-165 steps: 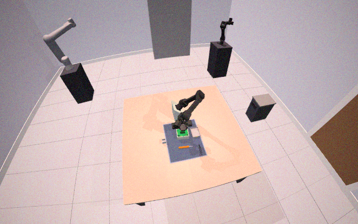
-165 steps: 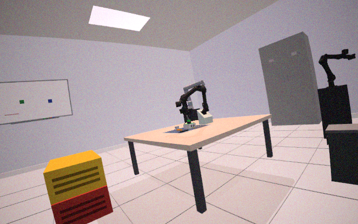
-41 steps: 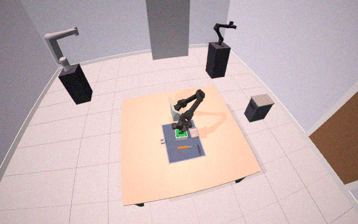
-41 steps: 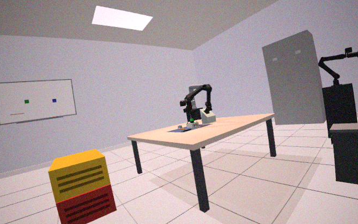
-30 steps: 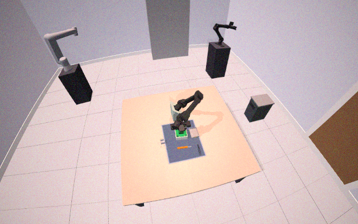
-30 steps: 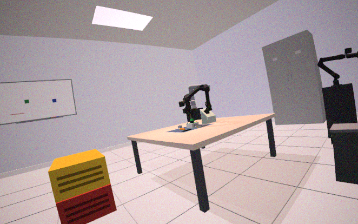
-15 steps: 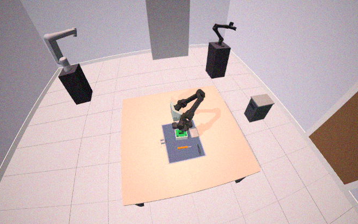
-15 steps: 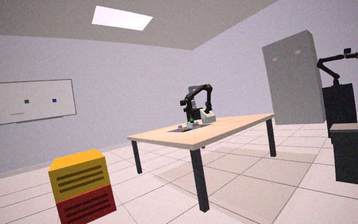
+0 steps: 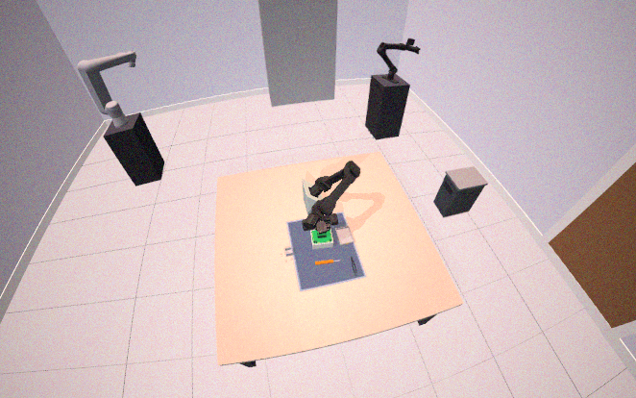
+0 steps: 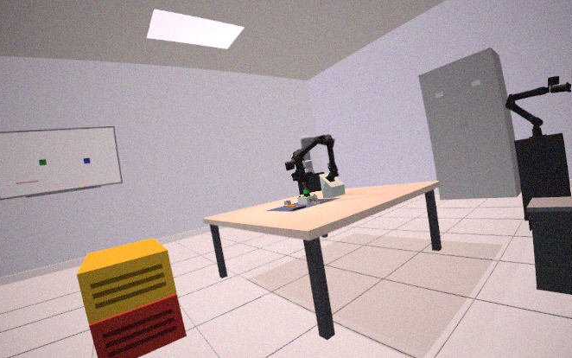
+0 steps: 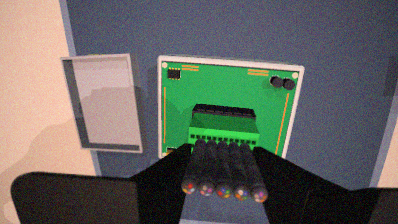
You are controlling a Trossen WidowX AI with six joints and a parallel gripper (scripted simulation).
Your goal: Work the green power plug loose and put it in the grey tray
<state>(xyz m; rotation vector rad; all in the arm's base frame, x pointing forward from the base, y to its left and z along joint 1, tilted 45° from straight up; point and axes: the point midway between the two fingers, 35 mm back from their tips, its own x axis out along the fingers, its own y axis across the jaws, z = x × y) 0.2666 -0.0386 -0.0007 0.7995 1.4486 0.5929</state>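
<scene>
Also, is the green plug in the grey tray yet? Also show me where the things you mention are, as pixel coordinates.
No, the wrist view shows the green plug (image 11: 224, 131) at the gripper (image 11: 221, 152), beside the grey tray (image 11: 136, 105).

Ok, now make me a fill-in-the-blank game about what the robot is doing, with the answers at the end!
The gripper is shut on the ____ plug.
In the wrist view, the grey tray is on the ____ side of the circuit board.
The screwdriver on the mat has an ____ handle.
In the exterior view, the box under the yellow one is ____.

Missing words: green; left; orange; red.
</scene>
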